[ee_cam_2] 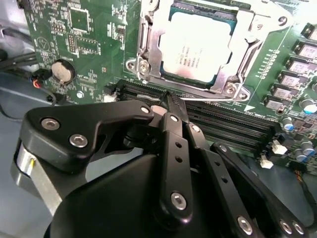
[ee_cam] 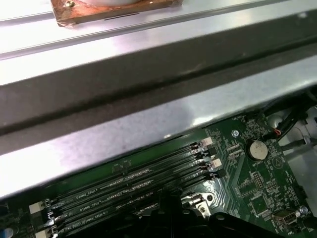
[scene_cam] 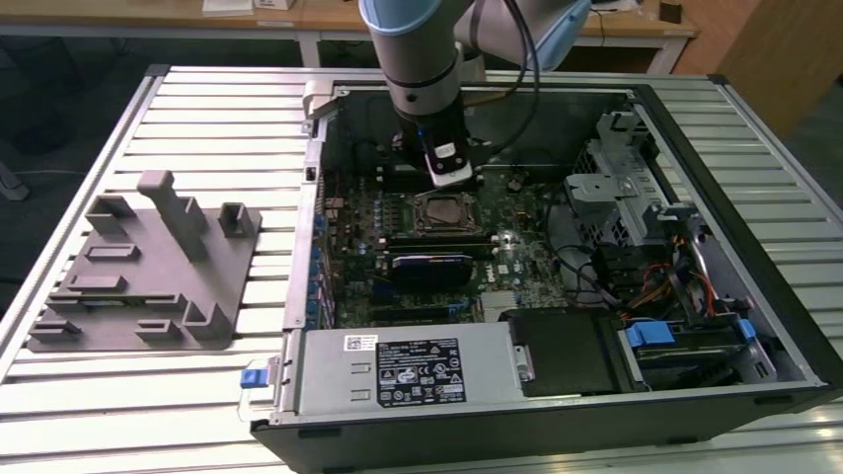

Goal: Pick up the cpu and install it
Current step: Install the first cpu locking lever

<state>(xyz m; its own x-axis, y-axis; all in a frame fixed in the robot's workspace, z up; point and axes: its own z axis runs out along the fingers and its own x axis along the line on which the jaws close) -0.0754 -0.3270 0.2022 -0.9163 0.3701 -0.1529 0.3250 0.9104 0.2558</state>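
The cpu [ee_cam_2: 198, 47], a silvery square chip, lies flat inside the metal socket frame [ee_cam_2: 148, 54] on the green motherboard [ee_cam_2: 84, 44]. In the exterior view the cpu [scene_cam: 440, 210] sits in the middle of the open computer case, and my gripper [scene_cam: 449, 178] hangs just behind and above it. In the second wrist view my black gripper [ee_cam_2: 171, 101] has its fingers [ee_cam_2: 173, 134] drawn together over the memory slots [ee_cam_2: 223, 119] beside the socket, apart from the chip. Nothing shows between them.
A grey plastic holder block [scene_cam: 138, 267] stands on the slatted table at the exterior view's left. The case wall [ee_cam: 148, 84], a coin battery [ee_cam: 255, 148], the drive cage [scene_cam: 619, 188], cables [scene_cam: 658, 286] and the power supply [scene_cam: 409, 370] surround the board.
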